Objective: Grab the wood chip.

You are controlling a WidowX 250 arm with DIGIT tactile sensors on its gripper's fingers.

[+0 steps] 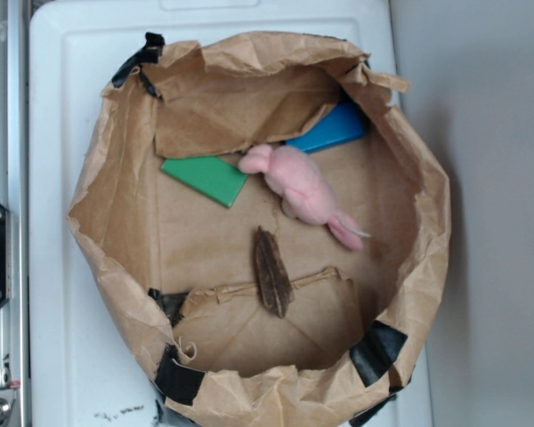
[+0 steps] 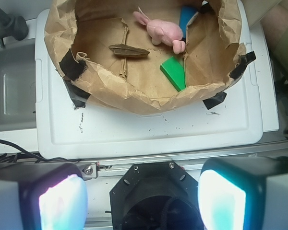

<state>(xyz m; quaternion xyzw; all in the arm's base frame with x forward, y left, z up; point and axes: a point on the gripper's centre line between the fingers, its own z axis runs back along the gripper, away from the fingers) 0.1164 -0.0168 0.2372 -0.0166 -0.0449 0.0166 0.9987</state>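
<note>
From the exterior view I see the wood chip (image 1: 272, 272) lying flat on the floor of the paper bag (image 1: 107, 222), just below the bag's middle, its pointed end aimed toward 12 o'clock and its lower end resting across the paper cord (image 1: 240, 286). The pink toy (image 1: 301, 189) lies just off at the chip's 1 o'clock, apart from it. The green block (image 1: 206, 176) sits at the chip's 11 o'clock, and the blue block (image 1: 334, 130) leans under the torn flap toward 1 o'clock, behind the toy. In the wrist view my gripper (image 2: 144, 199) hangs well short of the bag, over the black mount at the tray's (image 2: 149, 134) near edge. Its fingers (image 2: 60, 199) are spread wide and hold nothing. The chip (image 2: 128, 50) there lies at 12 o'clock from the gripper.
</note>
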